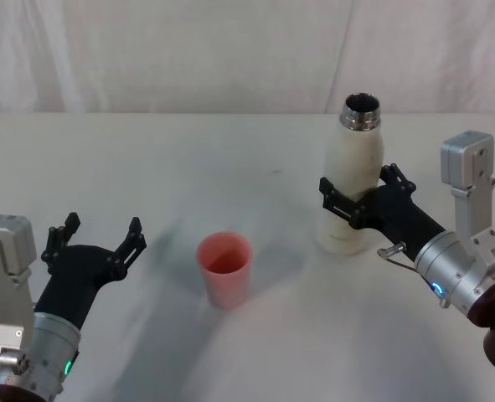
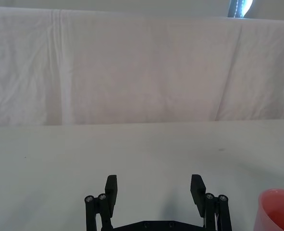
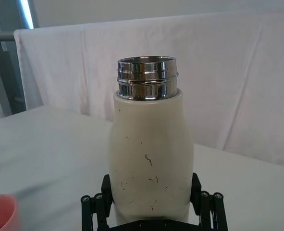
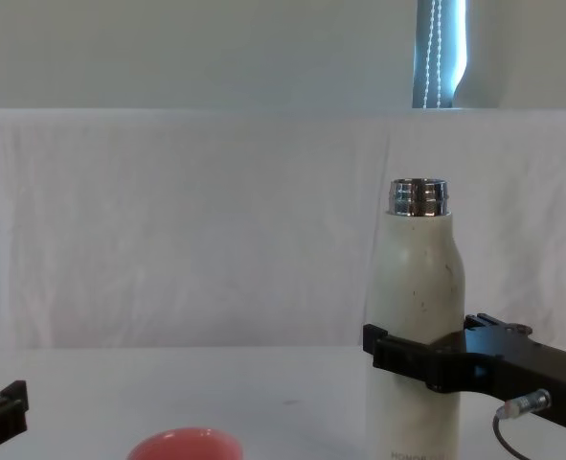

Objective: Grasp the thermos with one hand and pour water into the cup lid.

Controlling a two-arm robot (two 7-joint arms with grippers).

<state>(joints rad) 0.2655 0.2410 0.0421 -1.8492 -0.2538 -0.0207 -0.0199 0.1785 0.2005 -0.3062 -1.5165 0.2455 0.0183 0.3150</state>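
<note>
Gripping the thermos (image 1: 352, 180) at mid-body, our right gripper (image 1: 356, 197) sits at the right of the head view, its black fingers (image 1: 335, 194) wrapped around either side of the cream bottle and pressed against it. We see the thermos standing upright on the white table (image 1: 146, 167), right of centre in that frame, its shiny steel neck open at the top. From the chest view the bottle (image 4: 417, 307) rises at centre right, with our right gripper (image 4: 426, 359) clasping it below the middle and grey lettering just visible at its base. Our right wrist view puts the speckled thermos (image 3: 149, 154) dead centre, the gripper (image 3: 151, 204) closed in on it along the bottom edge.

The cup lid (image 1: 224, 268), salmon pink, stands upright in the lower centre of the head view, well apart from the bottle and to its left. It peeks in at the bottom of the chest view (image 4: 185, 446) too.

Our left gripper (image 1: 96, 239) waits at the lower left of the head view, jaws spread wide and holding nothing, near the cup lid but not touching it.
</note>
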